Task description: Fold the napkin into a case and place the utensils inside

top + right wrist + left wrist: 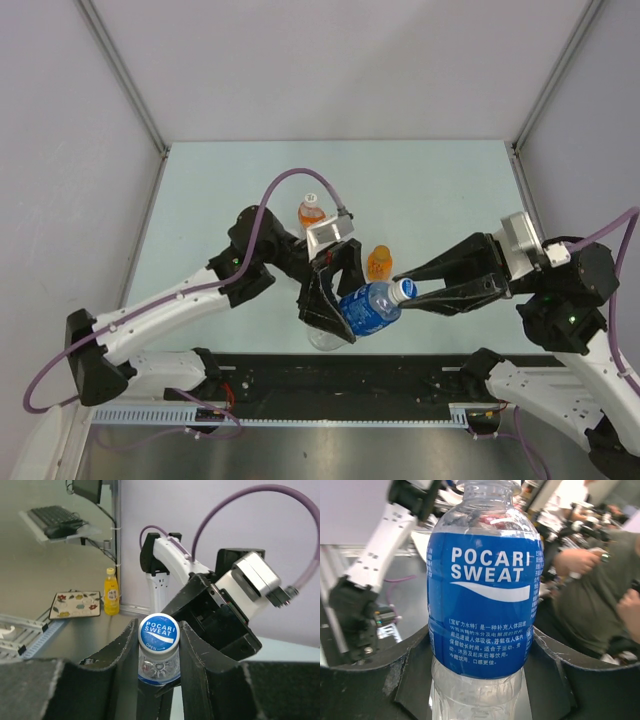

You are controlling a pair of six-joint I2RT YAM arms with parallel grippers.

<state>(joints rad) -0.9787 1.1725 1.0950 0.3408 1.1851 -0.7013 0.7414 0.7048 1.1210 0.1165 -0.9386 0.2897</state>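
**Two-arm hold on a drinks bottle.** The left gripper (335, 295) is clamped across the blue-labelled body of a Pocari Sweat bottle (368, 310). The bottle lies tilted above the near edge of the table (450, 200), just below the middle of the overhead frame. The right gripper (405, 290) comes in from the right, its fingers pressed together on the white-and-blue cap (158, 632).

One arm bracing the body while the other pinches the closure suggests a cap-turning hold, though no rotation can be read from these views.

The napkin and utensils appear in none of the three views, so folding has apparently not begun.

**What each view adds.**
- The overhead view alone gives the layout. Two small orange drink bottles stand behind the grippers, one (312, 212) towards upper centre, the other (379, 262) just beside the held bottle.
- The left wrist view fills with the label (485, 615), showing both pads (370, 680) bearing on the lower body.
- The right wrist view looks down the bottle's axis. It shows the cap face printed "OPEN" and seated between its fingers (125, 670), a contact the overhead view leaves too small to judge.
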